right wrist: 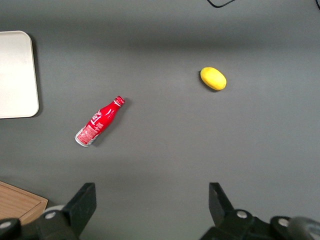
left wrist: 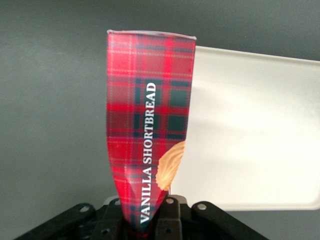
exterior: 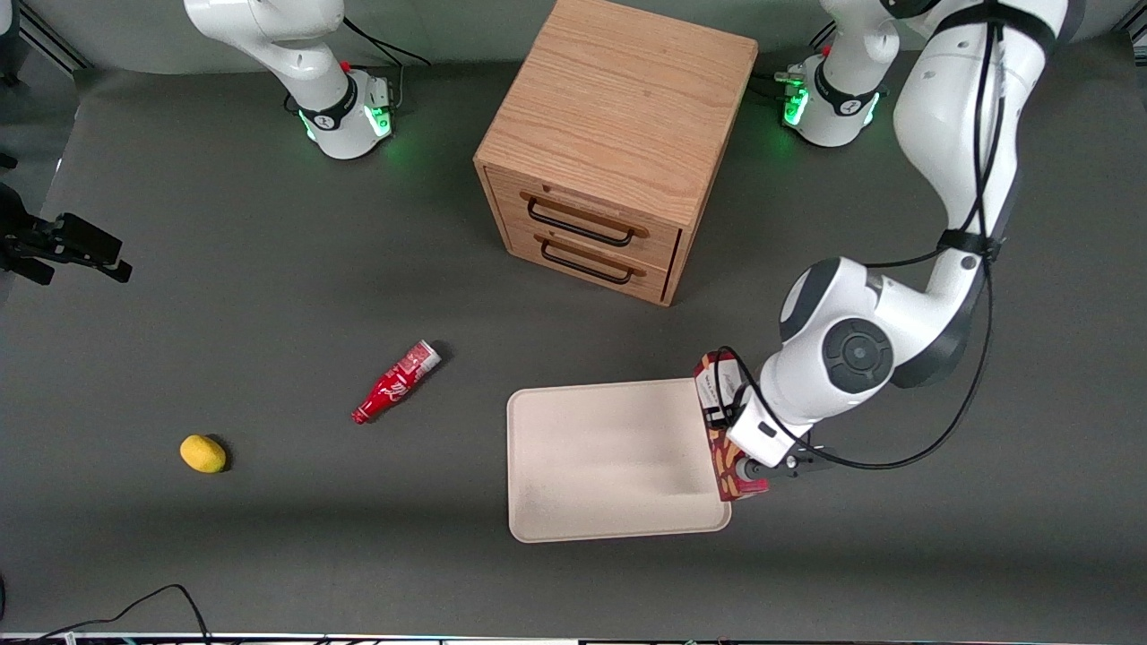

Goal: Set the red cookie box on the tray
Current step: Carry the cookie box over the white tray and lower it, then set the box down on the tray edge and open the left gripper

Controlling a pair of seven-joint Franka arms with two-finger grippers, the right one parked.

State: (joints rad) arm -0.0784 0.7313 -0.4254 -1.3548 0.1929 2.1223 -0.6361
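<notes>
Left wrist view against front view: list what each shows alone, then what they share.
Only the left wrist view shows the plaid face of the red cookie box with its "VANILLA SHORTBREAD" lettering. Of the two, only the front view shows the wooden drawer cabinet, the red bottle and the yellow lemon toward the parked arm's end. Both show the gripper, jaws shut on the box at the edge of the tray nearest the working arm.
</notes>
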